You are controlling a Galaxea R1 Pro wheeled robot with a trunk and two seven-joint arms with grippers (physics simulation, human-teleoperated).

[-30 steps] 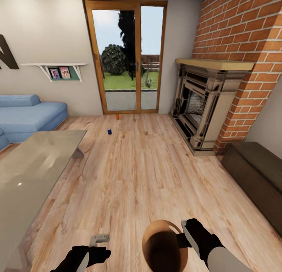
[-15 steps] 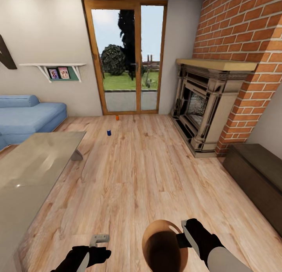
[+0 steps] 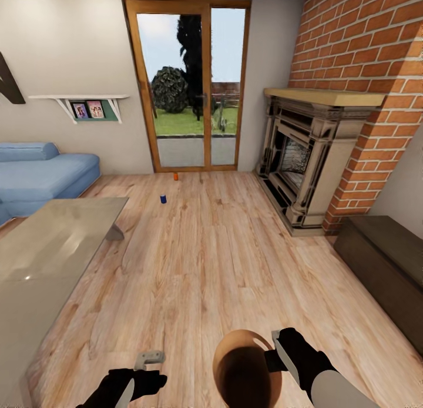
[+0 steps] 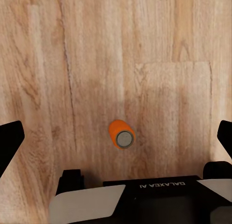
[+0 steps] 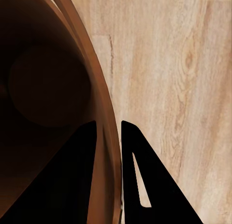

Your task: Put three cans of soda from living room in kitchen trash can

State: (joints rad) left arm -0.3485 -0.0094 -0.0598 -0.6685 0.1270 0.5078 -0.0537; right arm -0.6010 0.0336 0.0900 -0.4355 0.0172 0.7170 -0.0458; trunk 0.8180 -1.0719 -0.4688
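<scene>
Room: brick wall [image 3: 376, 49], fireplace [image 3: 308, 155], glass doors [image 3: 188, 84], blue sofa [image 3: 41, 173], glass table [image 3: 41, 261] on plank floor [image 3: 211, 261]
Bin [image 3: 244, 370]: low in head view; rim pinched by right gripper [image 3: 274, 352], clenched on its wall
Left gripper [image 3: 147, 367]: spread wide, grasping nothing; orange can [image 4: 121, 134] standing on floor beneath it
Cans: blue can [image 3: 163, 199] and a second orange can [image 3: 175, 176] far off, near doors

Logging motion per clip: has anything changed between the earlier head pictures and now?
Only the view: it shifted slightly, so the camera moved, not the things. The right gripper stays clamped on the trash can rim, the left gripper stays open, and the orange can and blue can stay on the floor.
</scene>
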